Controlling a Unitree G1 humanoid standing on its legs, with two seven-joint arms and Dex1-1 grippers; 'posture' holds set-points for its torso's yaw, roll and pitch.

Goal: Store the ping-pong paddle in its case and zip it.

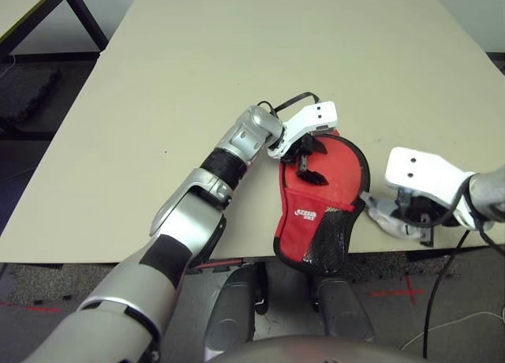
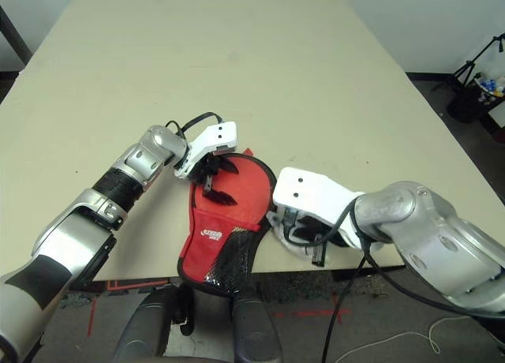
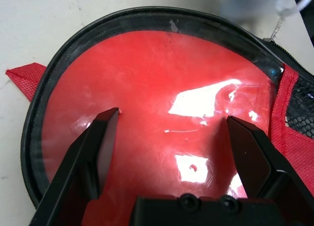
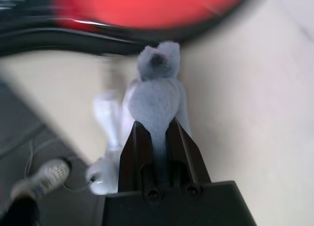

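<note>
At the near edge of the table we see the case lying flat, red side up, its round end on the tabletop and its narrow mesh-pocket end hanging over the near edge. A black zipper border runs round the rounded part. We cannot tell whether the ping-pong paddle is inside; the left wrist view shows only a glossy red face framed by the black zipper edge.

Our left arm reaches forward and to the right from the near left, forearm angled across the table, wrist bent so the left end effector points down onto the far, round part of the case. Its two black fingers are spread wide apart over the red surface, gripping nothing; whether the tips touch the surface we cannot tell.

Our right arm comes in from the right, elbow out past the table's near right edge, and its hand sits just right of the case. The right end effector is closed narrowly on a small grey plush toy, which it holds just above the table beside the case's black rim.
</note>
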